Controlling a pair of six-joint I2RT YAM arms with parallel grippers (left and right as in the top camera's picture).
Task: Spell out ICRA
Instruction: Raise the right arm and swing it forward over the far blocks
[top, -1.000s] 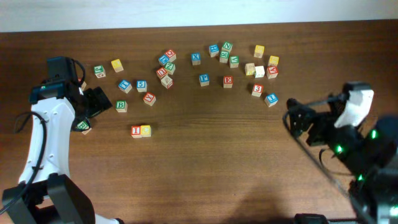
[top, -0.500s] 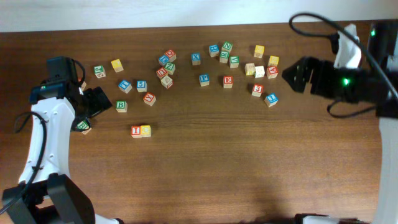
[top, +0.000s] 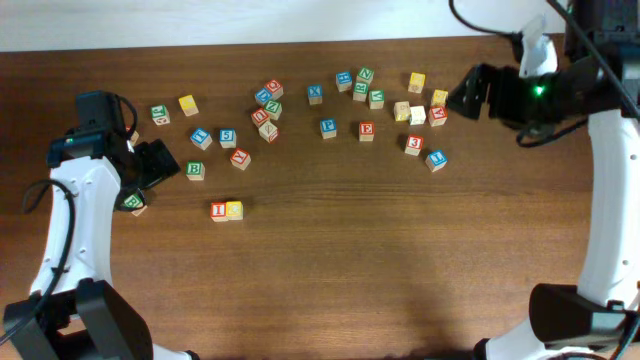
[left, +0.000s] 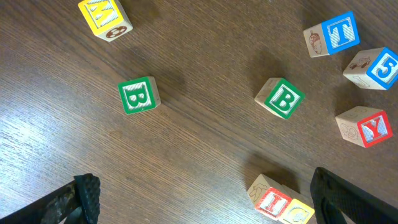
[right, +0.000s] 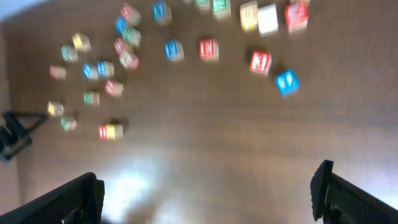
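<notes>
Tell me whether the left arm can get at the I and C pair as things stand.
Probably yes. The left gripper hangs open nearby; the I cube and yellow C cube sit side by side with bare table around them. Only two green B cubes lie near the path.

Our left arm (top: 72, 215) rises from the near left corner and bends toward the far side. Its left gripper (top: 162, 163) points right, low down, jaws spread wide and holding nothing. Our right arm (top: 607, 190) runs along the right edge to the far right corner. Its right gripper (top: 462, 93) points left, raised high, jaws also wide and holding nothing.
</notes>
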